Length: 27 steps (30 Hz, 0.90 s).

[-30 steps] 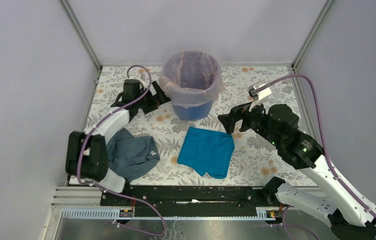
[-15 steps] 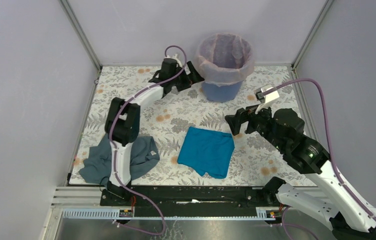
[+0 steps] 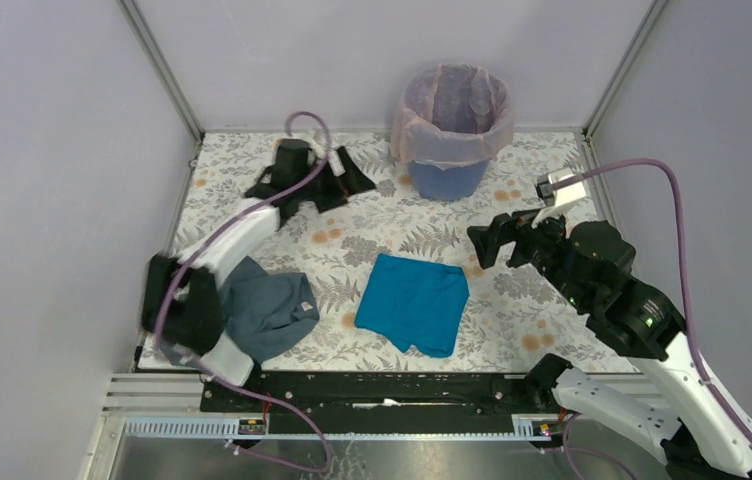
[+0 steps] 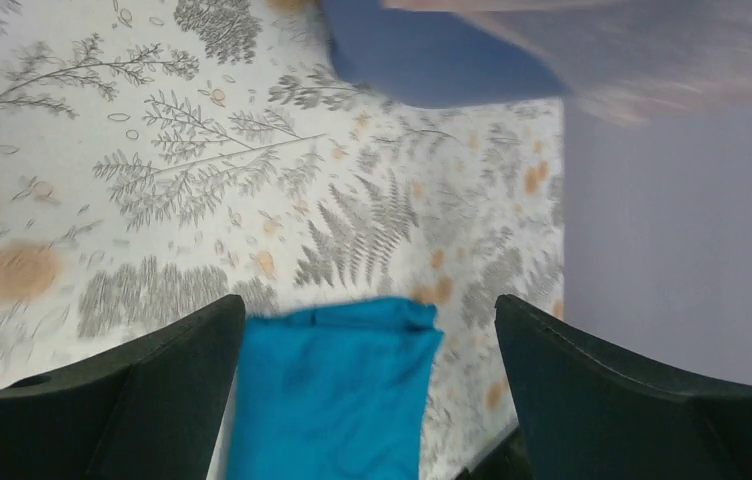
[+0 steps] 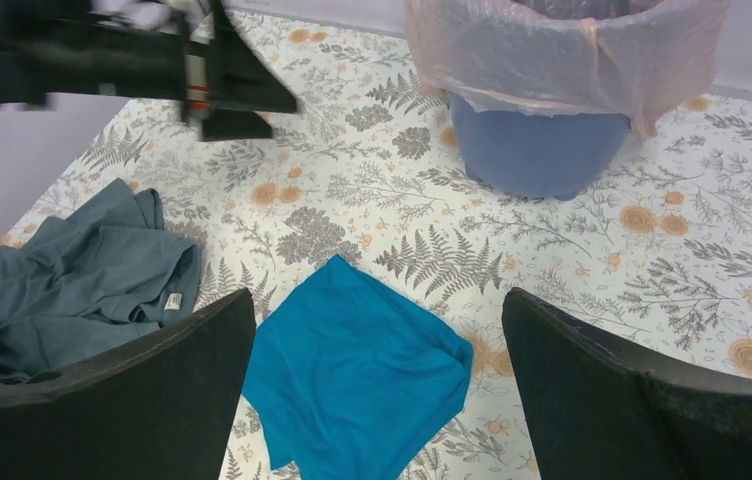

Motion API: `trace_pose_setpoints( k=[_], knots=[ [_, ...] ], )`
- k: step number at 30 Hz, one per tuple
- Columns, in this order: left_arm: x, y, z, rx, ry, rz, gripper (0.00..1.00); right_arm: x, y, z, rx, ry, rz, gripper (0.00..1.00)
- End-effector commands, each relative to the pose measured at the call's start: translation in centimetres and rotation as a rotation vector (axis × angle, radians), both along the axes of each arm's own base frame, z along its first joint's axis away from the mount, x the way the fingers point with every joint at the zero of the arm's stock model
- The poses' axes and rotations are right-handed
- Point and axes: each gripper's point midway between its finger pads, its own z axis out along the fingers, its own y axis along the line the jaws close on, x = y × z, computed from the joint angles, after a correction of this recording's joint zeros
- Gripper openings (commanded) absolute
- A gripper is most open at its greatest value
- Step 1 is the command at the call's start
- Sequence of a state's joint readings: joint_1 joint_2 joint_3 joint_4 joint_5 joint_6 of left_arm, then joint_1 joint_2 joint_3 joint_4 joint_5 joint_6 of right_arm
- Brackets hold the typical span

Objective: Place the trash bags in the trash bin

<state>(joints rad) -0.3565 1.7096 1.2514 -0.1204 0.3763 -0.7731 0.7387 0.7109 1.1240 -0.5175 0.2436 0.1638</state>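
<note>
Though still spread, left pincer (image 3: 343, 182) now farther from the trash bin (image 3: 448, 180).

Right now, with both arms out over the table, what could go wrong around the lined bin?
The trash bag is only draped over the rim of the trash bin. If the open left pincer or right pincer passes close, it could snag the film, pulling it off or tipping the bin. The left arm hangs over the grey cloth and might drag it.
</note>
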Motion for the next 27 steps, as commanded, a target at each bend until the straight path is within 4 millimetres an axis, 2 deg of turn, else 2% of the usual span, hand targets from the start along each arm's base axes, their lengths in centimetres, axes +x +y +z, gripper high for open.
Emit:
trace_pose_setpoints(
  k=[1, 4, 9, 12, 15, 19, 23, 27],
  knots=[
    [-6.8, 3.8, 12.8, -0.002, -0.306, -0.045, 0.99, 0.1, -1.3, 2.8, 0.012, -0.019, -0.065, 1.00],
    [-11.2, 5.6, 18.4, 0.007, -0.451, -0.059, 0.99, -0.2, -2.4, 4.5, -0.006, -0.047, -0.090, 1.00],
    [-18.4, 6.5, 30.8, -0.132, -0.804, -0.121, 0.99, -1.9, -5.0, 9.8, -0.004, -0.091, -0.125, 1.00],
    [-21.4, 8.1, 35.4, -0.162, -0.967, -0.078, 0.99, -3.3, -6.8, 12.9, 0.048, -0.133, -0.151, 1.00],
    [-22.6, 9.6, 37.1, -0.151, -1.060, -0.011, 0.99, -4.2, -8.5, 14.7, 0.091, -0.160, -0.200, 1.00],
    [-22.6, 10.1, 37.3, -0.119, -1.065, 0.014, 0.99, -4.9, -9.4, 16.1, 0.149, -0.181, -0.221, 1.00],
    [-22.5, 9.8, 36.7, -0.121, -1.043, -0.004, 0.99, -4.6, -10.0, 15.7, 0.173, -0.179, -0.269, 1.00],
    [-22.3, 9.7, 36.2, -0.130, -1.026, -0.005, 0.99, -4.2, -9.1, 14.2, 0.177, -0.163, -0.248, 1.00]
  ],
)
